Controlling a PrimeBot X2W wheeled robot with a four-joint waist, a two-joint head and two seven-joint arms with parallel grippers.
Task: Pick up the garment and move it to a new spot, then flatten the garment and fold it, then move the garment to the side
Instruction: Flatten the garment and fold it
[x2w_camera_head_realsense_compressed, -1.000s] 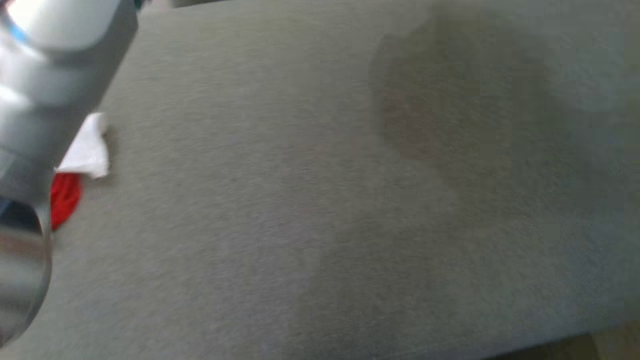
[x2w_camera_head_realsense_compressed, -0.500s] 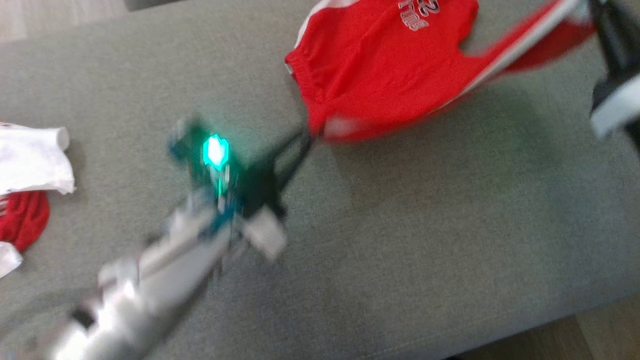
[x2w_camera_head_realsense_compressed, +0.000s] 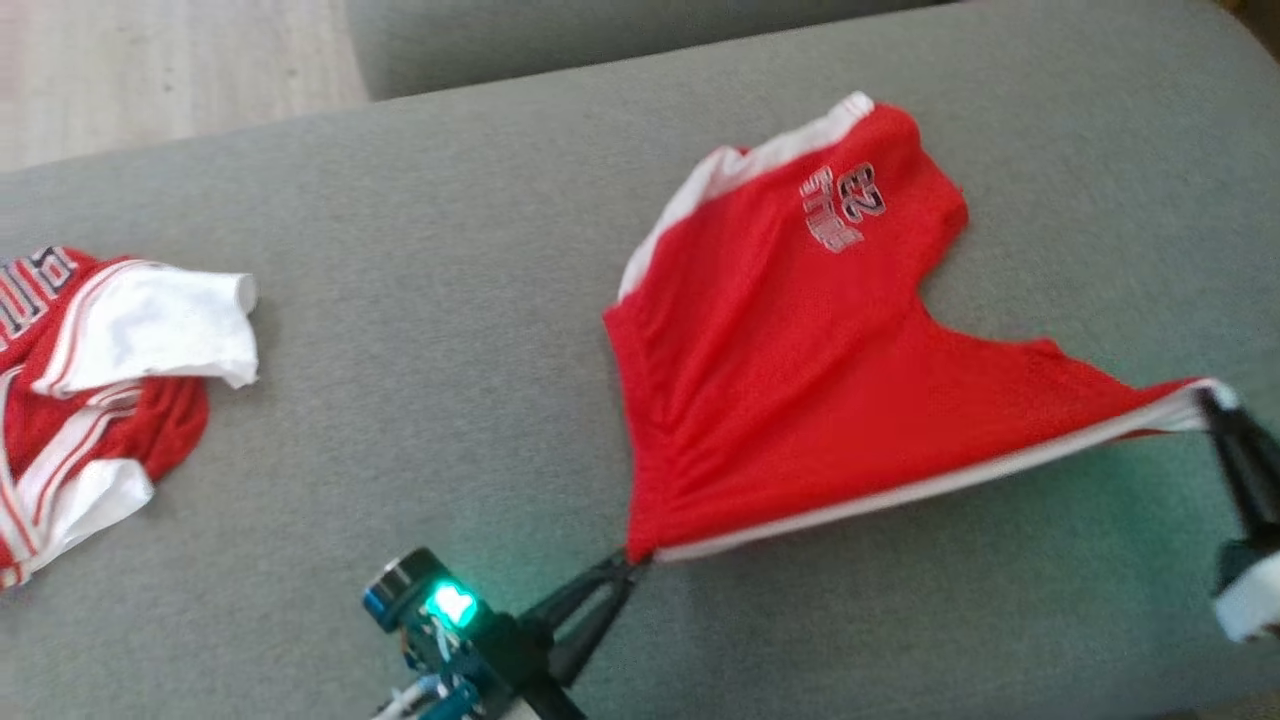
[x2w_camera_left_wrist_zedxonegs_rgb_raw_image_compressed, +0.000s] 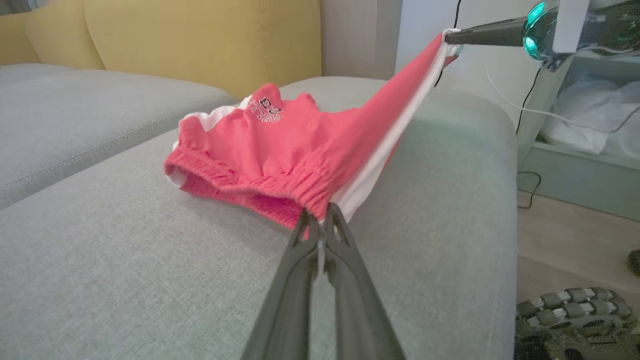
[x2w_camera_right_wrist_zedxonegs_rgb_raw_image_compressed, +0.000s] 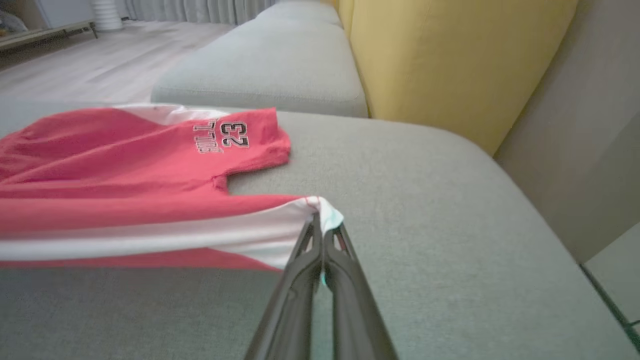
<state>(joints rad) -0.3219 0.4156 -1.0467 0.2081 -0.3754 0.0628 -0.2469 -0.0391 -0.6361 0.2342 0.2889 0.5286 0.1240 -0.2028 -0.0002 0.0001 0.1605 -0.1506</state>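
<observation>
Shorts (x2w_camera_head_realsense_compressed: 790, 380) lie on the sofa (x2w_camera_head_realsense_compressed: 450, 420), front edge lifted off it. Left tool (x2w_camera_head_realsense_compressed: 628, 562) is pinched on the waistband corner, right tool (x2w_camera_head_realsense_compressed: 1207, 399) on the leg hem. I think: pull apart evenly w/ the edge taut, then lower slowly onto the sofa so no wrinkles form.

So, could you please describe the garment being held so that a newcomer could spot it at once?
On the grey sofa seat, look right of the crumpled red-and-white heap. The red shorts, printed 23, are stretched between the left fingers and right fingers; the heap lies untouched.
</observation>
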